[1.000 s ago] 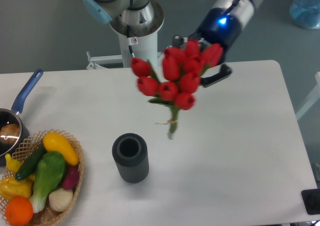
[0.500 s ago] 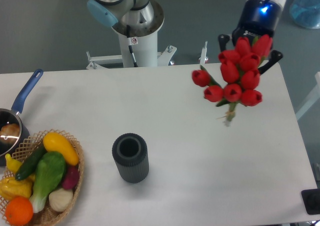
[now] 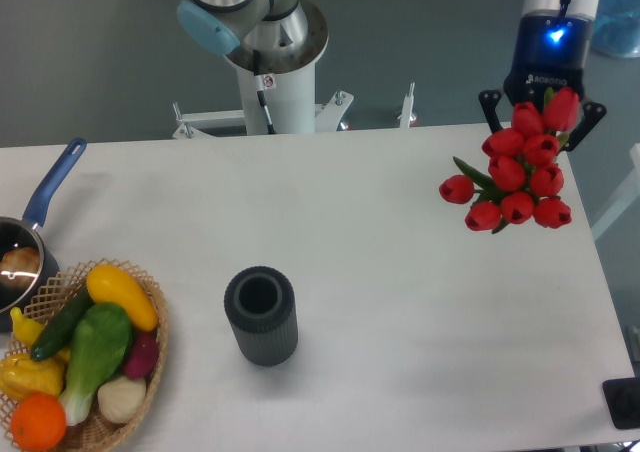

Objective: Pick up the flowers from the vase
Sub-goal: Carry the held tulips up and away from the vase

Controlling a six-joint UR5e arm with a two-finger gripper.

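Blue-handled pan (image 3: pixel 25 247): sits at the 9 o'clock edge of the white table (image 3: pixel 400 302), partly cut off by the frame, handle angled up toward 1 o'clock.

Wicker basket (image 3: pixel 95 422): at 7 o'clock, just below the pan and touching or overlapping its rim. It holds toy produce, including a yellow piece, a dark green piece, a pale green piece, a white piece, a purple piece and an orange one.

Vase (image 3: pixel 261 315): dark grey ribbed cylinder standing upright on the table, a little toward 7 o'clock of the table's centre. Its round mouth faces up and holds nothing. It stands apart from the basket.

Robot base (image 3: pixel 272 67): white column beyond the table's far edge at 12 o'clock.

Flowers (image 3: pixel 518 177): bunch of red tulip buds with green leaves, well apart from the vase, over the table's far right corner at 2 o'clock. The stems are hidden behind the buds.

Gripper (image 3: pixel 543 122): directly above the bunch, black fingers showing either side of the topmost buds, blue light lit on the body. The claw is closed around the bunch and carries it clear of the table.
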